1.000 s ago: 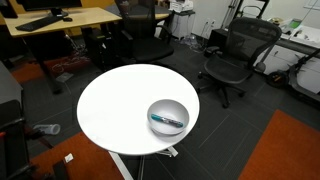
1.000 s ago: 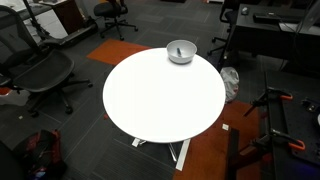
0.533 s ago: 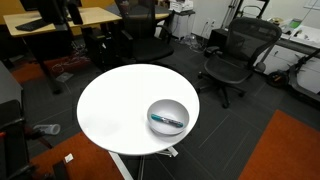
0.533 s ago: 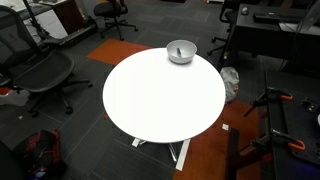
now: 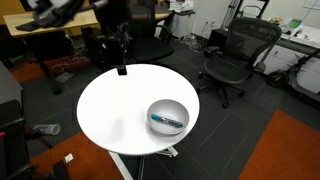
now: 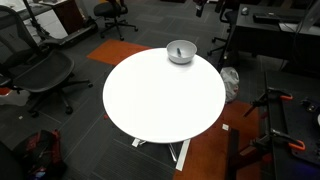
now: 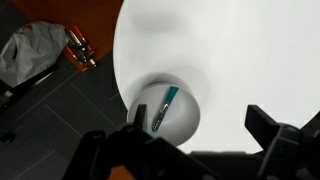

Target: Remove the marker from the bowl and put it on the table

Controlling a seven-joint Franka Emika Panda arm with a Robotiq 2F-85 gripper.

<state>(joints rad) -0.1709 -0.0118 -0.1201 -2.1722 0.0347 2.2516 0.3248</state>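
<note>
1. Looks like the approach step: nothing grasped yet, with gripper (image 5: 121, 68) spread wide and empty near the far edge of table (image 5: 105, 125), well apart from bowl (image 5: 168, 104).
2. Probably calls next for travelling over bowl, descending, setting the fingers across marker (image 7: 166, 106), then closing.
3. Holds only marker in bowl, lying slantwise on its floor in the wrist view.

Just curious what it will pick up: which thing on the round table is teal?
The marker, a slim teal-blue stick lying inside the bowl; the bowl itself is round and grey.
</note>
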